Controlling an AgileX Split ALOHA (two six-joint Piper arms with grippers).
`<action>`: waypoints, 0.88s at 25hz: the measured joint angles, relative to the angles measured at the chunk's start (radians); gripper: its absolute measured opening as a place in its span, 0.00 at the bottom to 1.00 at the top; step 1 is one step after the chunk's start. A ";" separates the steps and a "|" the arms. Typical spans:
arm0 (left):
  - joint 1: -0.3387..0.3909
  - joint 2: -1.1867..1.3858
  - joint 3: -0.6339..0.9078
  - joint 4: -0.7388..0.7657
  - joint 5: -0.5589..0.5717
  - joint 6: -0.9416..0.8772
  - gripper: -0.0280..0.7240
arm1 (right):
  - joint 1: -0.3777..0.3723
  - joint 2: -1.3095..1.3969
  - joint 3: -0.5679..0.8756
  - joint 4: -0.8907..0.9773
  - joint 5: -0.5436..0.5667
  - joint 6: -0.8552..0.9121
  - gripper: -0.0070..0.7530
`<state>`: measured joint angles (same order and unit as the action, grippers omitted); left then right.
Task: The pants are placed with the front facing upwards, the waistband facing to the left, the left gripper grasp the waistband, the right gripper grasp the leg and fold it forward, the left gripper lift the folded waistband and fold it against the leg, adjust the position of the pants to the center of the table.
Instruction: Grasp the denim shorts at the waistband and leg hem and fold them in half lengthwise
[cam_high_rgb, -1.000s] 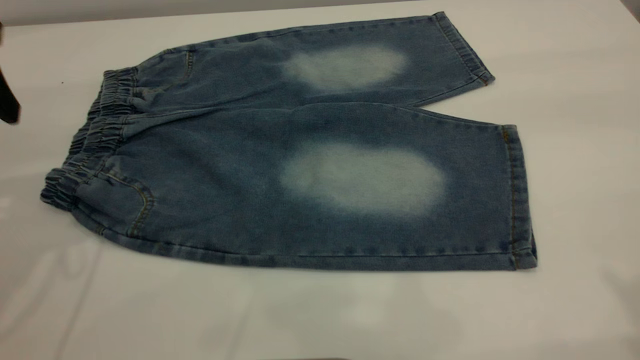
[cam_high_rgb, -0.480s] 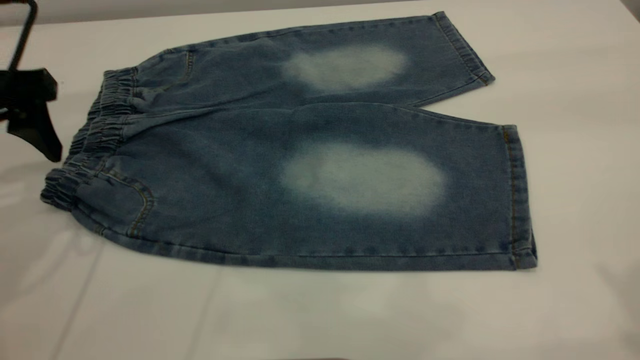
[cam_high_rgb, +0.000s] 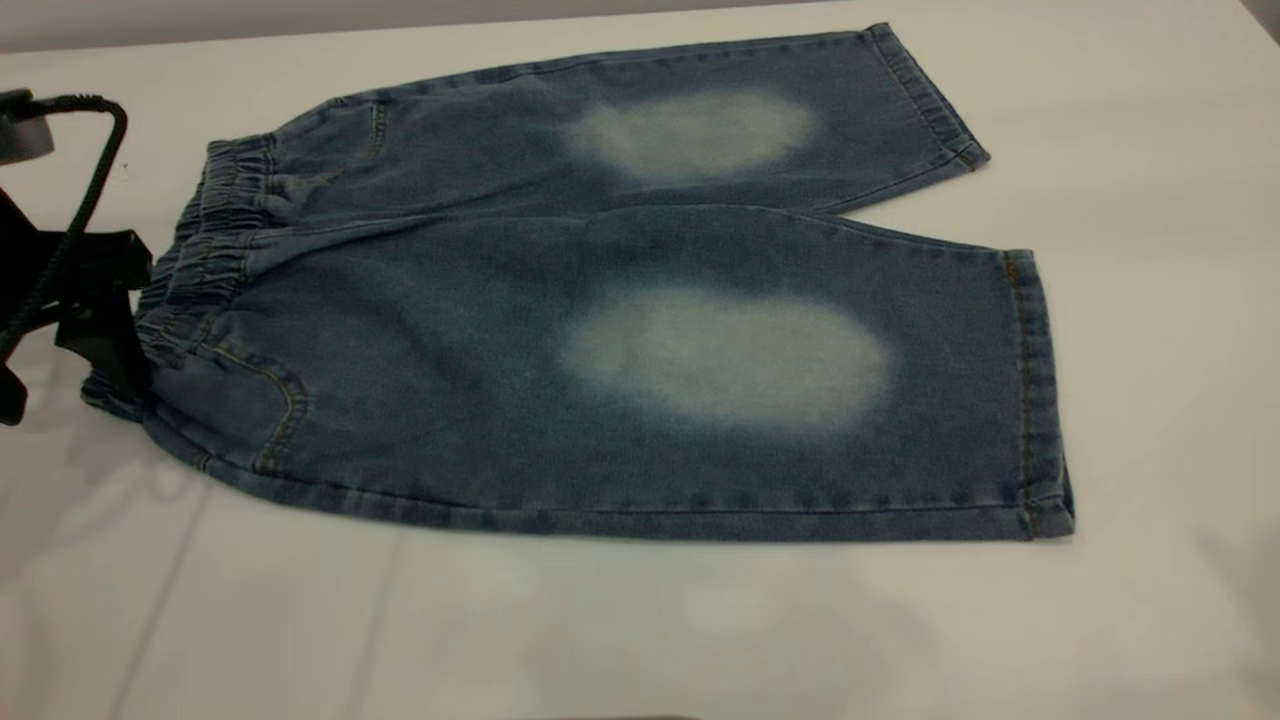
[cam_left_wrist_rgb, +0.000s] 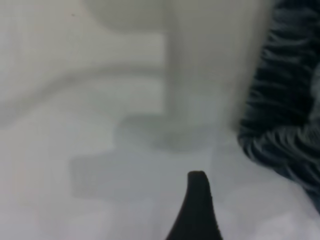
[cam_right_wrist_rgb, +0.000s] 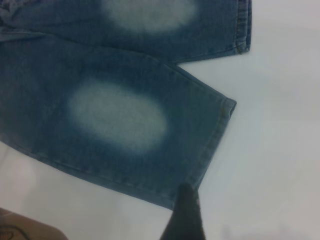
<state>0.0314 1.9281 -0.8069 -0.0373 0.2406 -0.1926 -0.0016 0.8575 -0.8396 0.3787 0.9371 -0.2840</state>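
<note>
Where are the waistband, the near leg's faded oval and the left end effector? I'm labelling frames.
waistband (cam_high_rgb: 205, 260), exterior view, gathered middle.
faded oval (cam_high_rgb: 725, 358), exterior view, its centre.
left end effector (cam_high_rgb: 100, 330), exterior view, black finger.

Left end effector (cam_high_rgb: 110, 335) low, far left; right end effector (cam_right_wrist_rgb: 184, 212) raised.

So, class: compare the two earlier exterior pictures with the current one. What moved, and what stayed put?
The left gripper has come in from the table's left edge, toward the pants and nearer the camera, and now sits at the waistband. A grasp cannot be confirmed. The pants lie flat and unmoved on the table.
</note>
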 joint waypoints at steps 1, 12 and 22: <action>0.001 0.006 0.000 0.001 -0.011 0.000 0.75 | 0.000 0.000 0.000 0.000 0.000 0.000 0.72; 0.001 0.073 -0.007 0.000 -0.094 0.000 0.75 | 0.000 0.000 0.000 0.000 -0.001 0.002 0.72; 0.000 0.088 -0.011 -0.011 -0.144 0.000 0.35 | 0.000 0.000 0.000 0.001 -0.002 0.002 0.72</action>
<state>0.0315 2.0158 -0.8176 -0.0488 0.0971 -0.1926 -0.0016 0.8575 -0.8396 0.3797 0.9352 -0.2823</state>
